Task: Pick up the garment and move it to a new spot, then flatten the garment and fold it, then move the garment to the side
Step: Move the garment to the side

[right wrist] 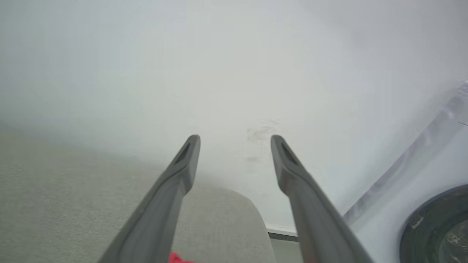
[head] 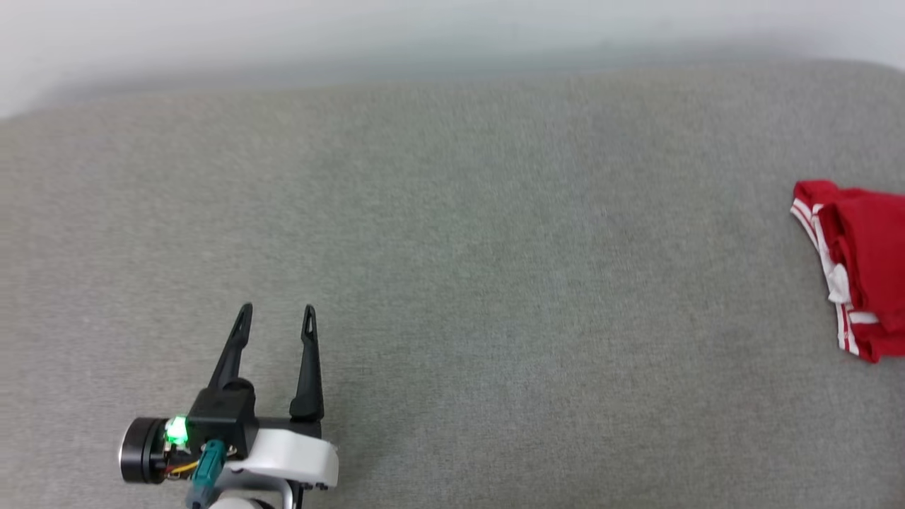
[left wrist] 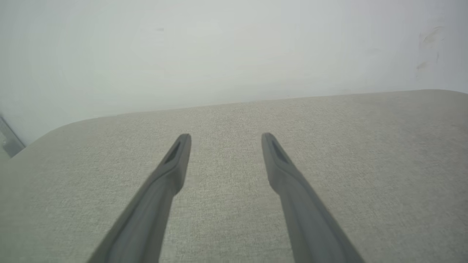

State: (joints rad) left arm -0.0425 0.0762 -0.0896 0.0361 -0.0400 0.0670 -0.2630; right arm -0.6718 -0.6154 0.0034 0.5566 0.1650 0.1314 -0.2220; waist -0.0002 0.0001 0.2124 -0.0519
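Garment lay bundled at cushion's right edge.
Left gripper and right gripper gaped empty; set-aside step seemed finished, next only withdrawal.

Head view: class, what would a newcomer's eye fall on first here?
The red garment stands out, bunched at the far right edge of the grey surface. Next comes the left gripper at the lower left, its dark fingers spread open and holding nothing.
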